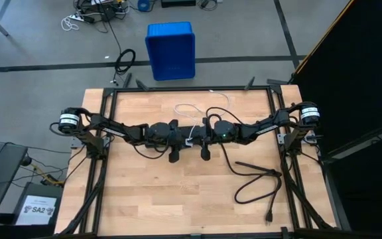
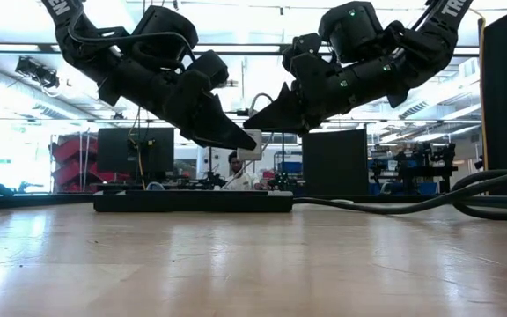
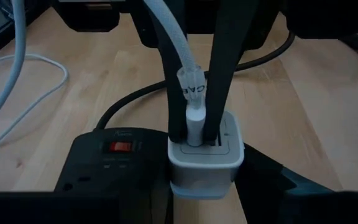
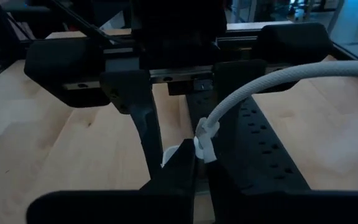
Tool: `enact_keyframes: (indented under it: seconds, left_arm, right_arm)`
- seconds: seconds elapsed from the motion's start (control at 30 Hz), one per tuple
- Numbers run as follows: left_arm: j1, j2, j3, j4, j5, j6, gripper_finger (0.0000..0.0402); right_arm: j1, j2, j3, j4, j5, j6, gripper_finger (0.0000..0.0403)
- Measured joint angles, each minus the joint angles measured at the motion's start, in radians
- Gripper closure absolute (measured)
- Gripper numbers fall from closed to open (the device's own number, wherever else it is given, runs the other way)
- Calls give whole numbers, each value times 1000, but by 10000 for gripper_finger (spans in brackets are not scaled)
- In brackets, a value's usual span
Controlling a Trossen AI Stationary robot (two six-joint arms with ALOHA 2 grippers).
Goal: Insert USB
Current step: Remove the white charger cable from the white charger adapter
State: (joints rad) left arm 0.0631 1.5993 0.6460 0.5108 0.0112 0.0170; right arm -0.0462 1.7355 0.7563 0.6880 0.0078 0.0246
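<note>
Above the middle of the table my two grippers meet tip to tip. My left gripper [image 1: 184,138] is shut on a white charger block [image 3: 205,158], held above the black power strip [image 2: 192,201]. My right gripper [image 1: 197,138] is shut on the plug end of the USB [image 3: 194,118], a thin white cable. The plug's tip is at the port in the charger's face. The rest of the USB [image 1: 190,107] loops over the far part of the table. My left gripper pinches the charger block by its two opposite sides [image 3: 178,177] between its two fingers, coming from the table's left and slanting slightly down. The block is lifted clear of the power strip, its port face turned toward my right gripper. My right gripper pinches the USB just behind its plug [image 4: 202,142] between its two fingers [image 3: 222,74], coming from the table's right and slanting slightly down, along the plug. The plug's tip [image 3: 194,130] meets the charger's port; how deep it sits I cannot tell. The cable arches away clear of the table.
The power strip's thick black cord [image 1: 257,180] coils over the table's near right part, with its plug near the front edge. A blue bin [image 1: 170,50] stands on the floor beyond the far edge. The table's near left part is bare wood.
</note>
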Motion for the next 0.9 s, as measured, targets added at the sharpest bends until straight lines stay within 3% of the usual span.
enact_keyframes:
  seconds: [0.43,0.73,0.9]
  left_arm:
    - [-2,4,-4,-45,-10,2,272]
    - [0,2,-3,-54,-29,3,272]
    - [0,-14,-3,-147,-74,5,272]
  right_arm:
    - [9,-6,6,138,91,-18,403]
    - [13,-7,3,83,83,-19,403]
    - [4,-39,2,-50,131,-12,403]
